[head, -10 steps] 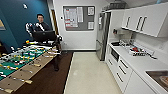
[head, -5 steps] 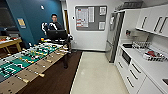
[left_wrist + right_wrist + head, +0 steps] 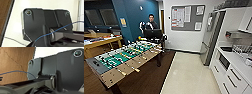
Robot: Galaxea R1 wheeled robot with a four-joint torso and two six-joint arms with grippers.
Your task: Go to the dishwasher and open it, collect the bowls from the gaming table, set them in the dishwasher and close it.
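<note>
One foosball table (image 3: 126,60) with a green field stands at left. One person (image 3: 150,25) stands behind it, by one monitor (image 3: 152,33). One fridge (image 3: 211,37) and white cabinets (image 3: 231,75) line the right wall. Whether either claw is clenched cannot be told. No dishwasher front can be made out.

The foosball table (image 3: 125,61) has a green field with pale markings, a light wood-grain frame, a grey end panel and dark legs. Behind it a person (image 3: 150,24) wears dark clothing with white stripes, beside a black monitor (image 3: 152,33). The wall (image 3: 134,17) there is deep blue; the adjoining wall is white and bears a grey noticeboard (image 3: 187,17) with white papers. The refrigerator (image 3: 210,37) is steel-grey. The cabinets (image 3: 230,77) are white with dark handles. The floor (image 3: 189,75) is cream beside dark brown wood-pattern flooring.
</note>
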